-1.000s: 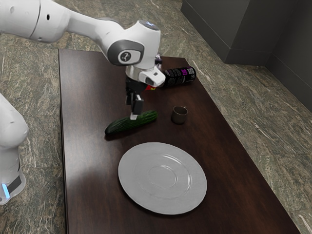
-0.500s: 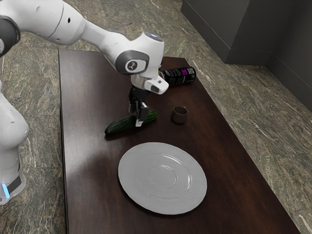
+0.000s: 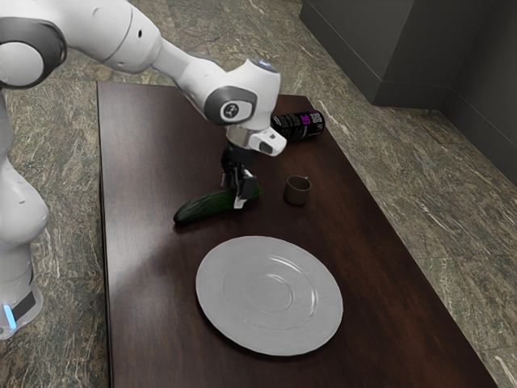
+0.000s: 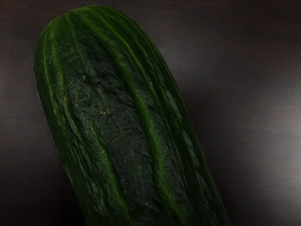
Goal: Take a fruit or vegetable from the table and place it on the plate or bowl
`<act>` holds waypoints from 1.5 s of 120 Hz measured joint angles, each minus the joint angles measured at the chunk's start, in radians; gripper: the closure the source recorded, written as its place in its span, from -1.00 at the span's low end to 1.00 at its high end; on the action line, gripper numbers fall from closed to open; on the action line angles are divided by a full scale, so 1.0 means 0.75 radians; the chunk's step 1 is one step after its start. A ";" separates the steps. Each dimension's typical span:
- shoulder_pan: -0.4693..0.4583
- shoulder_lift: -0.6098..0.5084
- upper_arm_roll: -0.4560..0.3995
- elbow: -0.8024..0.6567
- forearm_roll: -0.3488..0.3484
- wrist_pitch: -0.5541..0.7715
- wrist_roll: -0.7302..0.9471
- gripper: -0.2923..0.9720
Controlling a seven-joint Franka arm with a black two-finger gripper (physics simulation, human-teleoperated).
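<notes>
Well inside table edges, gripper down on cucumber end, hold unclear, cup near, plate close.

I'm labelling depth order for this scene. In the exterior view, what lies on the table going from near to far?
plate → cucumber → dark can. The cup sits about level with the cucumber, so it is left out.
</notes>
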 joint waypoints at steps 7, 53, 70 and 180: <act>-0.002 0.006 0.002 0.000 0.002 0.001 -0.002 -0.50; -0.003 0.053 0.003 0.022 0.029 0.020 -0.012 -0.43; -0.005 0.059 0.002 0.022 0.060 0.038 -0.015 -0.35; -0.011 0.064 0.011 0.148 0.086 -0.118 -0.070 0.14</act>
